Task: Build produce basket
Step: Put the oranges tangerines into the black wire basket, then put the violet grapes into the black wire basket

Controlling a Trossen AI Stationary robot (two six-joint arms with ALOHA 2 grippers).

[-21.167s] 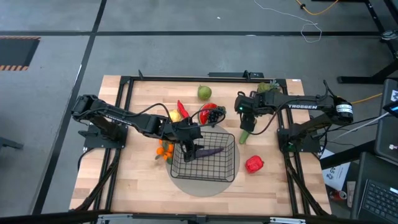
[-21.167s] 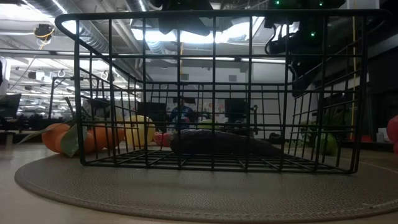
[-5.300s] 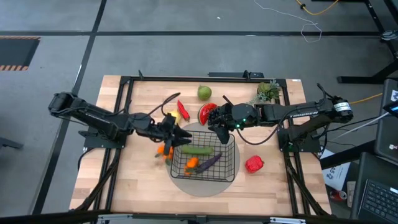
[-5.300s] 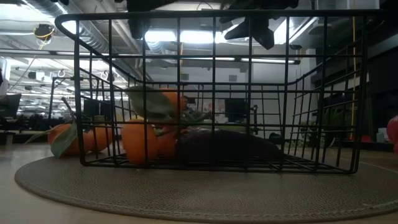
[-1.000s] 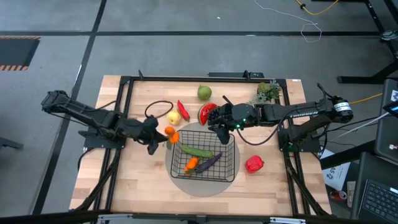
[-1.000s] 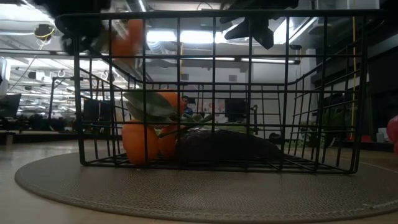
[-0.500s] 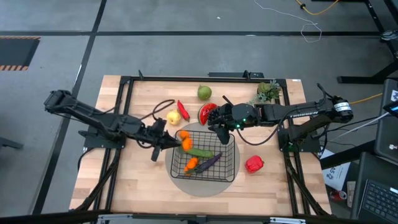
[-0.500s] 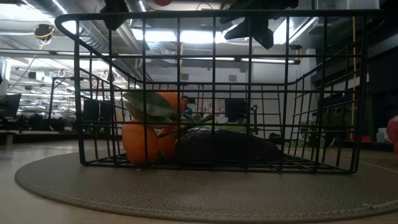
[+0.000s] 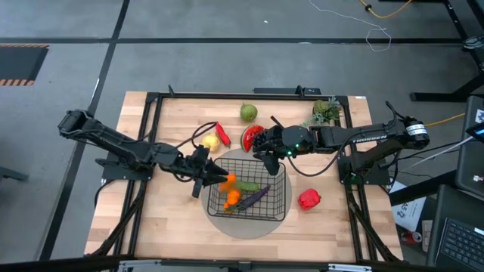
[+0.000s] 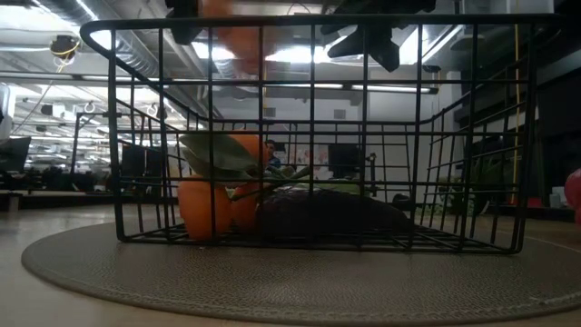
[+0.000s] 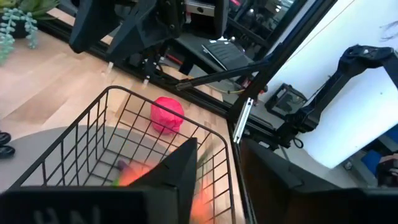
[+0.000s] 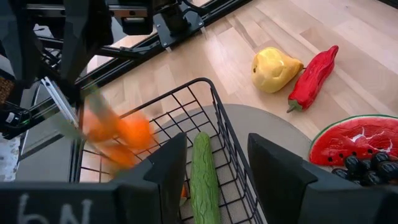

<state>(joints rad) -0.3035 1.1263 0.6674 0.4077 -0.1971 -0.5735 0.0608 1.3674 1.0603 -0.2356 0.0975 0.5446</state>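
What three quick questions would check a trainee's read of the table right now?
1. True or false: the red pepper lies inside the basket.
2. What is closest to the blurred orange over the basket? A) left end effector B) lemon C) pear
3. Fill in: the right end effector waits at the basket corner nearest the ____ slice.
Key: 1 false, it lies on the table beside the basket; 2 A; 3 watermelon.

The wooden table (image 9: 174,219) carries a grey round mat (image 9: 246,225), a pear (image 9: 249,112), a chili (image 9: 221,133), a red pepper (image 9: 308,199) and a leafy sprig (image 9: 327,110).
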